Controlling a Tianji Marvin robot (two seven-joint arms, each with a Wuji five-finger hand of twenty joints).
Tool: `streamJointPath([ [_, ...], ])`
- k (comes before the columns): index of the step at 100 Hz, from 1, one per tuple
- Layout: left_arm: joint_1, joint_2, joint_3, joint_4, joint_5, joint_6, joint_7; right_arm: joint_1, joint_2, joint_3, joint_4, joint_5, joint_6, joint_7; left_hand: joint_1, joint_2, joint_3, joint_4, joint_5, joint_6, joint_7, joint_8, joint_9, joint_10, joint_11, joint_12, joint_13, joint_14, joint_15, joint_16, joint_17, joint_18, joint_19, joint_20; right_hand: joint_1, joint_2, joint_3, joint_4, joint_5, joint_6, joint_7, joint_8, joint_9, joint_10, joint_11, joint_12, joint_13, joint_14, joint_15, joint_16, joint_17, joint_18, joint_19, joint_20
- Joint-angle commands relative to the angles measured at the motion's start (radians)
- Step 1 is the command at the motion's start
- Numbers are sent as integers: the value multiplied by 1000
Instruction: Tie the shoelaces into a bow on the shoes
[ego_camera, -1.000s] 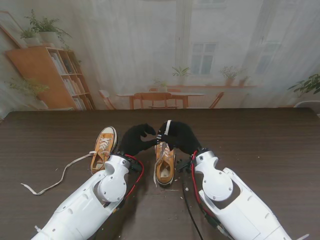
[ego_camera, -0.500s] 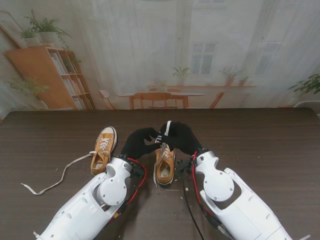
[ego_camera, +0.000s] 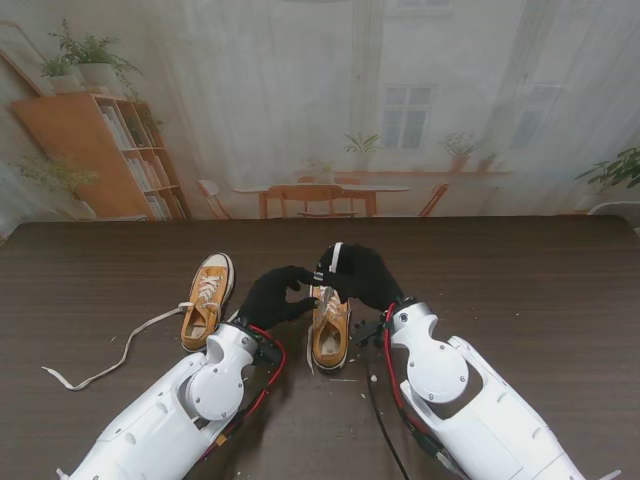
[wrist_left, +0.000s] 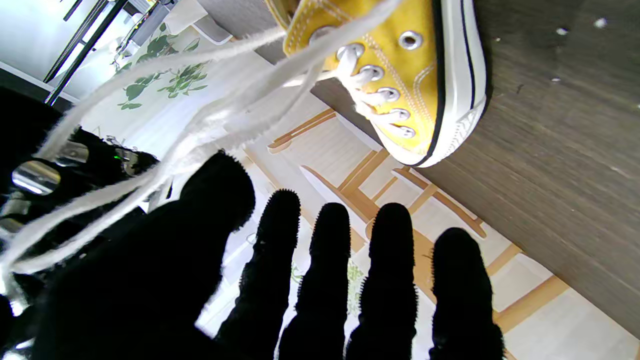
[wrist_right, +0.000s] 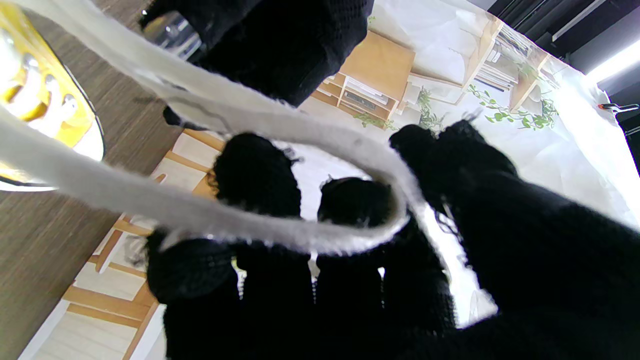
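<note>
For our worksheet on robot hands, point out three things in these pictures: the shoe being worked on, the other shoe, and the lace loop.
shoe being worked on (ego_camera: 330, 335): stand's view, on its tan inside.
other shoe (ego_camera: 207, 295): stand's view, on its laced tongue.
lace loop (wrist_right: 320, 240): right wrist view, on the bend of the white loop.

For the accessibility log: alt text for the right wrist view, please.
A white shoelace loops over the right hand, whose black-gloved fingers curl around it. The yellow shoe lies blurred on the dark wooden table.
</note>
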Motion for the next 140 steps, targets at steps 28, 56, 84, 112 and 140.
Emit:
streamJointPath([
  [28,-18,-18,30,4,-21,-10,-12,-4,4,2,-7,-9,-3,11,-105,-39,14,-22,42,-88,-5,12,18,-23,7,-7,3,-17,7,-3,15,-21,21,3,45,11,0,25,0,-62,20,28,-4,-21,13,0,20,4,15,-1,-2,-20,27,13],
  [56,3,-15,32,-18,-23,-11,-20,-4,6,7,-8,-16,-6,12,-108,-50,6,-23,43,-95,18,32,23,-23,11,-4,6,-17,7,-5,19,-20,23,5,45,12,-1,25,1,-60,21,28,-4,-18,13,0,20,5,15,-1,-3,-18,28,14],
  [84,15,-12,27,-43,-16,-12,-20,-3,6,5,-9,-11,-6,15,-105,-38,-14,-27,46,-93,16,27,26,-21,10,-3,7,-15,8,-5,19,-20,23,5,45,12,0,25,1,-63,20,27,-2,-19,13,0,21,6,16,-1,-2,-18,29,15],
  [112,38,-6,23,-75,-18,-7,-36,-1,8,7,-10,-14,-4,20,-72,-40,-39,-36,50,-107,37,29,39,-22,14,-1,16,-15,9,-6,19,-20,23,6,48,9,2,26,1,-60,20,27,-1,-20,12,-1,21,6,16,-1,-2,-19,29,15],
  [140,77,5,-3,-112,6,-3,-36,1,4,4,-9,-16,-5,9,-44,-32,-67,-35,50,-114,47,18,46,-24,14,-1,23,-17,12,-5,28,-21,25,6,46,10,2,24,1,-62,21,28,-2,-21,11,-1,23,3,12,-3,0,-19,28,15],
])
